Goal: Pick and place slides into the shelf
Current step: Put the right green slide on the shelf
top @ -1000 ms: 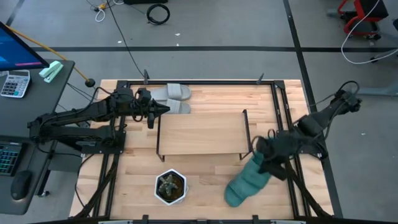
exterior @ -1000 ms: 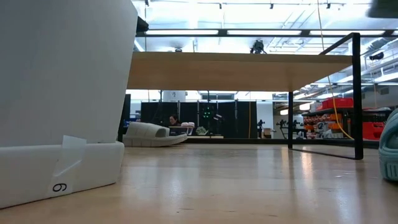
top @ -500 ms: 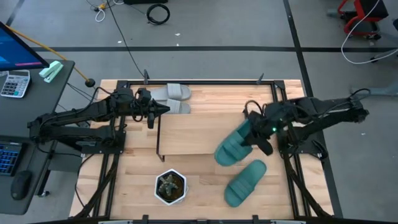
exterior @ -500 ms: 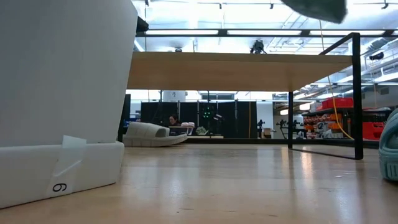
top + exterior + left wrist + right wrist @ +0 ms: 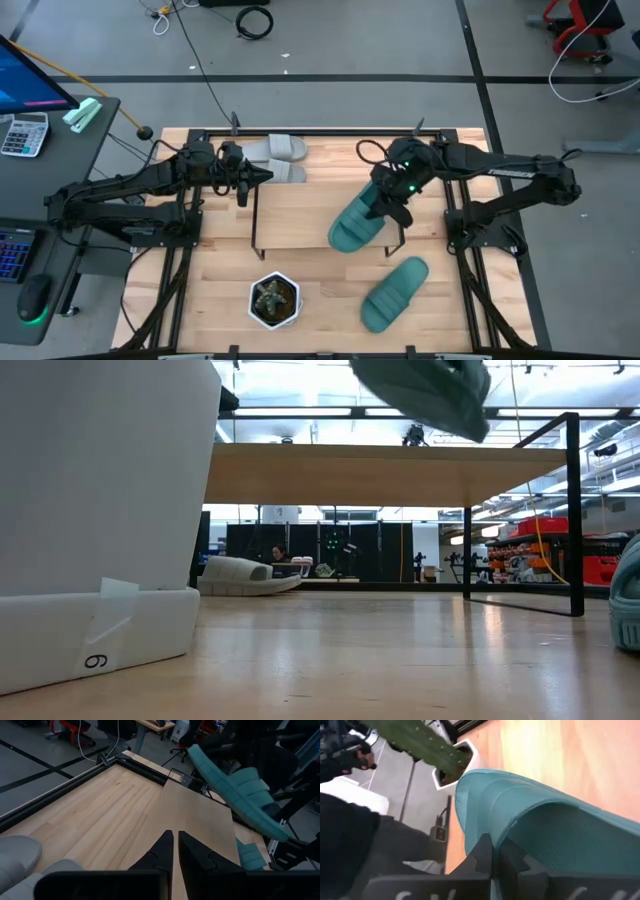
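My right gripper (image 5: 392, 205) is shut on a teal slide (image 5: 356, 224) held in the air over the right end of the shelf (image 5: 300, 215); the low view shows that slide (image 5: 425, 390) above the shelf board (image 5: 380, 473). The other teal slide (image 5: 393, 294) lies flat on the table in front of the shelf. Two grey slides (image 5: 278, 160) lie on the table behind the shelf's left end. My left gripper (image 5: 268, 177) is shut and holds nothing. It hovers beside them at the shelf's far left corner. My right gripper pinches an edge of the teal slide (image 5: 506, 836) between its two fingers, at the slide's end toward the table's right, by the ribbed strap (image 5: 247, 785). The fingers slant down from the right. The slide is lifted clear and tilted, its free end (image 5: 338, 238) reaching left over the board.
A white hexagonal pot with a plant (image 5: 274, 300) stands near the table's front edge, left of the lying teal slide. A black frame (image 5: 450, 170) runs around the table. A side desk with a calculator (image 5: 25, 132) stands beyond the table's left edge.
My right gripper has lifted one teal slide off the table near the front right. It has swung the slide toward the far edge and to the left, rolling as it went, until it hangs over the shelf's right end. The other teal slide has stayed put.
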### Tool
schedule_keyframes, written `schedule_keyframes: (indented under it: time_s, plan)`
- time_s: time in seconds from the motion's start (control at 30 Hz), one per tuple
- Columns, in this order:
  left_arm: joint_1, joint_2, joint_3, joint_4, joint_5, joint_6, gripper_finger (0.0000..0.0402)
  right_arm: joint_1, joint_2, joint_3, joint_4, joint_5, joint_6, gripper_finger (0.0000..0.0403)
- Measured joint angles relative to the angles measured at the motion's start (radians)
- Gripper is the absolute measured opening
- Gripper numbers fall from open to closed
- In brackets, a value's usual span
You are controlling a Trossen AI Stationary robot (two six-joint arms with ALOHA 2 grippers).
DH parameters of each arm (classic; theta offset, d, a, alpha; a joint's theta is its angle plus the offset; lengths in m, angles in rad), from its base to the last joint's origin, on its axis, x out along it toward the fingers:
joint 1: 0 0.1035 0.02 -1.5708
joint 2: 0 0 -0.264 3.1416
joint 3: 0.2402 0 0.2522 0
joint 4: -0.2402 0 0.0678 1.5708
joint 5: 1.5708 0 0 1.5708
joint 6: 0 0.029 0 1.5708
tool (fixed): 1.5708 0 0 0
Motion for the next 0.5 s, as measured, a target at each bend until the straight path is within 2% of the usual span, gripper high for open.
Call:
schedule_keyframes:
  time_s: [0.27, 0.5]
  plan:
    - [0.0, 0.0, 0.0, 0.0, 0.0, 0.001, 0.0025, -0.055, 0.013, 0.113, 0.017, 0.009, -0.048, 0.001]
    - [0.0, 0.0, 0.0, 0.0, -0.012, 0.001, 0.0032, -0.082, 0.012, 0.234, 0.016, 0.155, -0.022, 0.001]
